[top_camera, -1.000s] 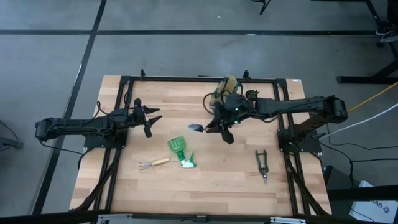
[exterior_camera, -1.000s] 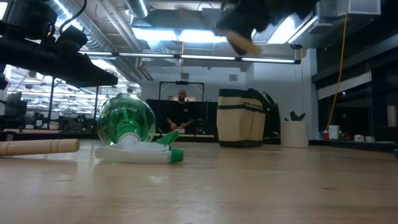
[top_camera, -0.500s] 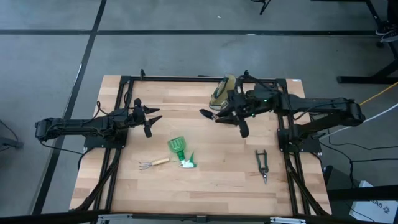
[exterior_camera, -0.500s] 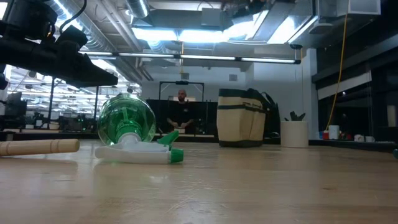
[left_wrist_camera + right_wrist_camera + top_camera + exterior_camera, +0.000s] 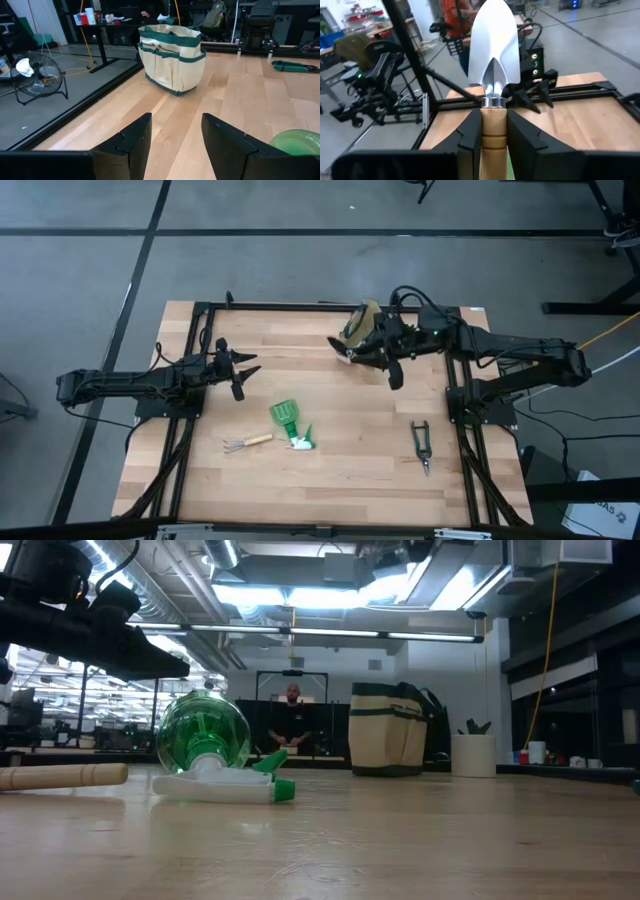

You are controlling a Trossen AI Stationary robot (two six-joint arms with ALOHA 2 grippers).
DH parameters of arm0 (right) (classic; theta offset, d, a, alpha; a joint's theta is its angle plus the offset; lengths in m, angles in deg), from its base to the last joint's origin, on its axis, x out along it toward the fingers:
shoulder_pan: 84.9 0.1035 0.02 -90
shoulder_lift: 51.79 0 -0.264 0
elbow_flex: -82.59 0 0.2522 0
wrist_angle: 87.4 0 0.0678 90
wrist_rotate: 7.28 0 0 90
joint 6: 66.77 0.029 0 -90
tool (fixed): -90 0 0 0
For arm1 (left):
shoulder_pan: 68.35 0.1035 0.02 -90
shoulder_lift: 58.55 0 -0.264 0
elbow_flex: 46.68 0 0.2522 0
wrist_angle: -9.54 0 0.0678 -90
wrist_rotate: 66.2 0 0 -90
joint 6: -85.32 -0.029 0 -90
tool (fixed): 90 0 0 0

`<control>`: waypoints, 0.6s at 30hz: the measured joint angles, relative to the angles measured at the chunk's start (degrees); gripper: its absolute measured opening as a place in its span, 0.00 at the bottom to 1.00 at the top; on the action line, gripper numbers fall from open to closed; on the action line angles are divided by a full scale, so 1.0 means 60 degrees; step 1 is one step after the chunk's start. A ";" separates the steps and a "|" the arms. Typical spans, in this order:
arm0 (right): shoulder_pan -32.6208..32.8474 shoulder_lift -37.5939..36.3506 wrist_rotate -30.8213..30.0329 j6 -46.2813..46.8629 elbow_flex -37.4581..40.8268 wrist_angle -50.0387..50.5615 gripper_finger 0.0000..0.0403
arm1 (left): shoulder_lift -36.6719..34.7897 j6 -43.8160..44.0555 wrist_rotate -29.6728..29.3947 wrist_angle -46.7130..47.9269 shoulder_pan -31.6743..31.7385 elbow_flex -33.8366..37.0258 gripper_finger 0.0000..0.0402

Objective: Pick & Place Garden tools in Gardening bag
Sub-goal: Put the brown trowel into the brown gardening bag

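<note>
The right gripper (image 5: 494, 131), clamped on the trowel (image 5: 494, 55) by its wooden handle, hangs beside the gardening bag (image 5: 361, 326) at the table's far edge; the left gripper (image 5: 175, 137) waits open. Released short of the bag's mouth, the trowel could catch the rim and fall outside.

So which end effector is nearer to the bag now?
The right end effector, holding the trowel beside the bag. The left end effector waits across the table.
</note>
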 joint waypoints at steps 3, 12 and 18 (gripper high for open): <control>-0.0129 0.0000 -0.0569 0.0283 0.0000 -0.0188 0.18 | 0.0000 0.0000 0.0000 0.0000 0.0001 0.0000 0.42; -0.0441 0.0047 -0.2463 0.0797 0.0000 -0.0164 0.18 | 0.0000 0.0000 -0.0002 0.0000 0.0000 -0.0001 0.42; -0.0758 0.0047 -0.3346 0.0866 0.0000 -0.0197 0.18 | 0.0000 0.0000 0.0000 0.0000 0.0001 0.0000 0.42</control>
